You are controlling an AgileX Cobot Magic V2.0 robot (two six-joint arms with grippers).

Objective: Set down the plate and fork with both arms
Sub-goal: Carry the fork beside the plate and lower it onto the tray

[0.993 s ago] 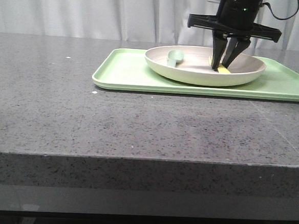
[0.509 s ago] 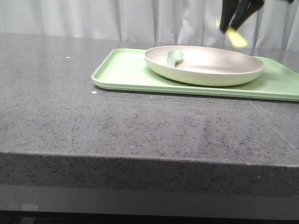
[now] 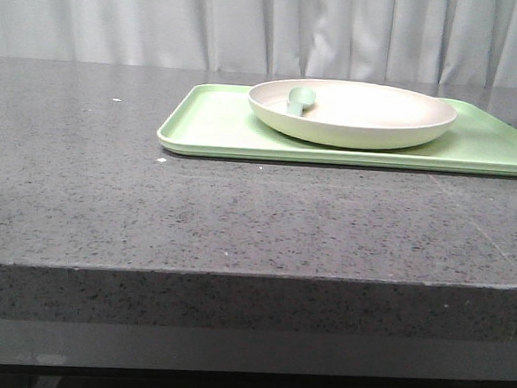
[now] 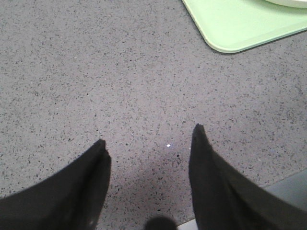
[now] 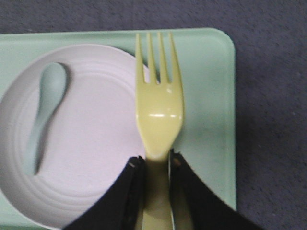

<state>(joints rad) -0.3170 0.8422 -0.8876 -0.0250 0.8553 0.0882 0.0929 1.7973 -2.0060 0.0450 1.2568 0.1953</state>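
Note:
The cream-white plate point(image 3: 353, 112) sits on the light-green tray point(image 3: 219, 125) at the back right of the table, and it shows in the right wrist view point(image 5: 86, 143) too. My right gripper point(image 5: 156, 160) is shut on the handle of the yellow fork point(image 5: 158, 100) and holds it high above the plate's edge and the tray point(image 5: 206, 120). It is out of the front view. My left gripper point(image 4: 148, 136) is open and empty over bare table, near a corner of the tray point(image 4: 235, 24).
A pale green spoon point(image 3: 301, 97) lies in the plate, and the right wrist view shows it point(image 5: 45, 105) as well. The grey speckled table point(image 3: 152, 195) has its front edge close to the camera. A curtain hangs behind.
My right gripper has lifted the fork out of the plate and risen out of the top of the front view. The plate, spoon and tray have stayed put.

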